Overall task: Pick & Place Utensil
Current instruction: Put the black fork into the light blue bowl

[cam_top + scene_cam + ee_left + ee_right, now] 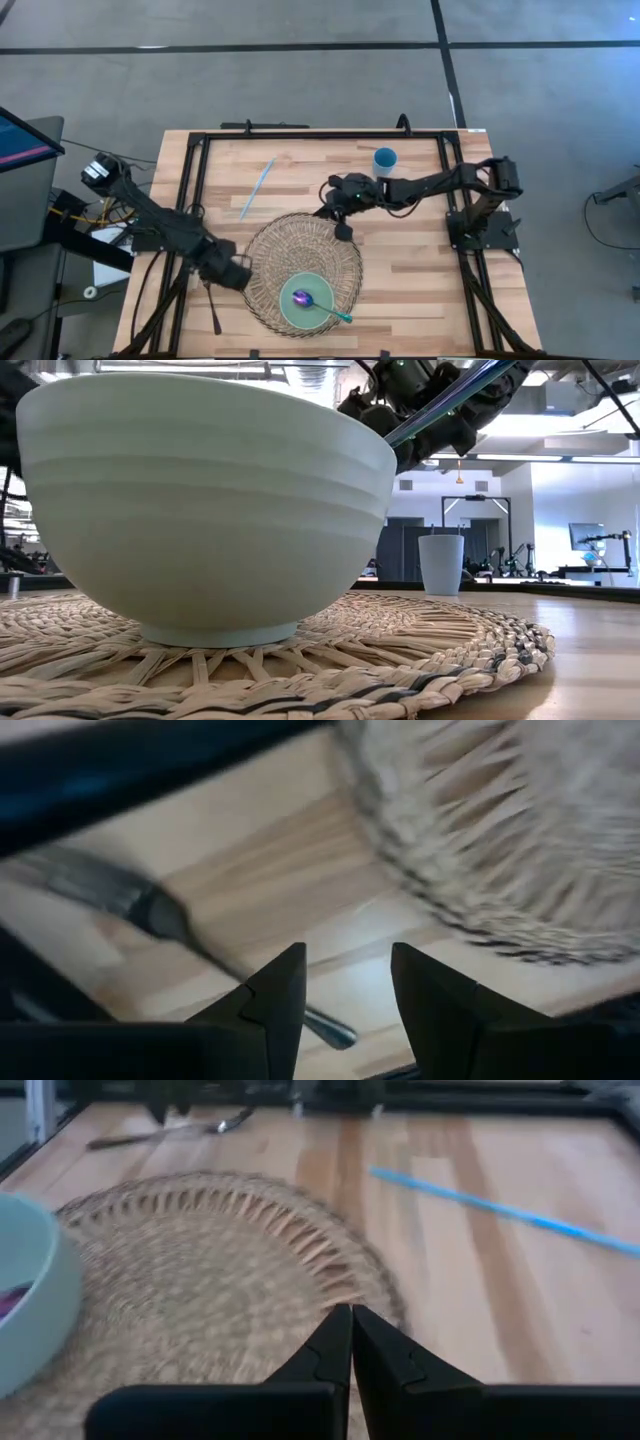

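A purple-headed spoon with a teal handle (318,306) lies in the pale green bowl (306,297), its handle leaning out over the rim (450,400). The bowl stands on a round woven mat (300,270). A dark metal utensil (214,310) lies flat on the wood at the mat's left. My left gripper (238,275) is open well above the table between that utensil and the mat; the utensil's handle end (330,1030) lies beside one finger. My right gripper (343,230) is shut and hovers over the mat's far edge (350,1342).
A blue straw (258,187) lies on the wood toward the far left, also in the right wrist view (500,1210). A light blue cup (385,160) stands upright near the far edge. A black frame (320,134) runs round the table.
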Robot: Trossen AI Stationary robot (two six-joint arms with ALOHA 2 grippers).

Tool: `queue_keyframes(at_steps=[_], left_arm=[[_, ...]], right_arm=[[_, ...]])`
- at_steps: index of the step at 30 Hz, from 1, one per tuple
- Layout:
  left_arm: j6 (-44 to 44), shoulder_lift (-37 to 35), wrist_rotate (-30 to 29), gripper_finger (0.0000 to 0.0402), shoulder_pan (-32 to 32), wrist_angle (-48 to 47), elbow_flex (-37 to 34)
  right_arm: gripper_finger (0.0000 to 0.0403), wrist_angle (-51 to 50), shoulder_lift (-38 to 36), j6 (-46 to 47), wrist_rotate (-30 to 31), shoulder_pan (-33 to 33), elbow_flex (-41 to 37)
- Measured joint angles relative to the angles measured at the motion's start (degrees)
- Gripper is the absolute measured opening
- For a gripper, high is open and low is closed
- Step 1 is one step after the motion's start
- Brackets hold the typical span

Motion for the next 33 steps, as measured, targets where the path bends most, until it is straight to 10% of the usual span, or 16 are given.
queue_keyframes(at_steps=[13,33], left_arm=[[-24.22,8.26,0.93,0.0149,-15.75,1.33,-0.02],[-13.67,12.73,-11.53,0.0112,-18.14,3.02,-0.02]], right_arm=[[0.0005,1.2,-0.44,0.45,-1.57,-3.14,0.72],[0.0005,1.31,-0.51,0.46,-7.89,-0.74,6.67]])
